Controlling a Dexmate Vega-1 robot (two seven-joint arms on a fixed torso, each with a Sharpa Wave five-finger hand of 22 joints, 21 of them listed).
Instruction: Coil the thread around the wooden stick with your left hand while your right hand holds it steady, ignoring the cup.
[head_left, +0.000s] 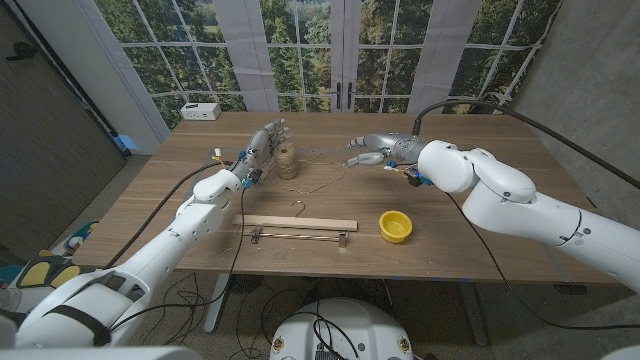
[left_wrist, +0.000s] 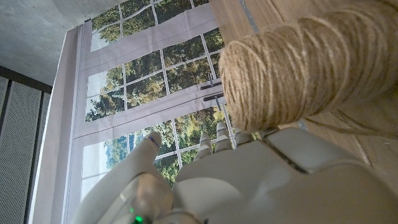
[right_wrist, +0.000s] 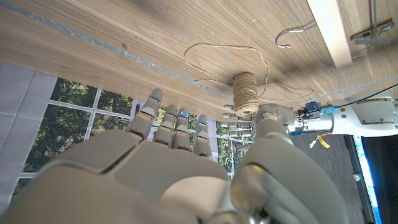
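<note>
Head view: the twine spool (head_left: 288, 160) stands upright on the table (head_left: 480, 240), just beside the left hand (head_left: 262, 146) (fingers apart, empty). The right hand (head_left: 372, 150), also empty with fingers spread, hovers farther off. The wooden stick (head_left: 300, 223) lies crosswise nearer the robot.

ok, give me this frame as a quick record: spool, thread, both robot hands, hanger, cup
spool: twine-wound, upright on table
thread: loose end looped on table beside spool
left robot hand: next to spool, fingers spread, contact unclear
right robot hand: off to spool's other side, apart from it, holding nothing
hanger: wooden bar with metal hook, flat on table, nearer robot
cup: yellow, near hanger's end, untouched
</note>
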